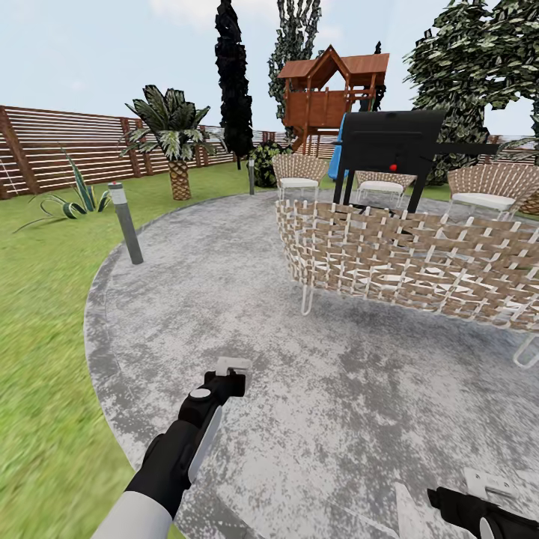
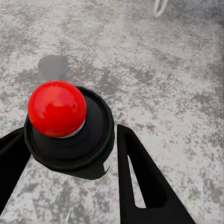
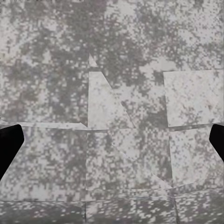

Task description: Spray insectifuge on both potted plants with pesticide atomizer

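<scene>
Dark-green, red-dotted pesticide atomizer (image 2: 70, 133) seemingly clamped between left jaws (image 2: 70, 163); right jaws (image 3: 112, 140) apart over mottled grey patio (image 3: 56, 56).

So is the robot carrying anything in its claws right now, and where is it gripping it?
The left gripper holds the pesticide atomizer by its dark body, just below the red dot. The right gripper is open over the patio, holding nothing.

The patio (image 1: 247, 314) lies ahead, with lawn (image 1: 37, 299) on its left. A lamp post (image 1: 126, 223) stands at the patio's left edge, and woven chairs (image 1: 404, 258) on its right side. The fence (image 1: 60, 146) is behind the lawn.
</scene>
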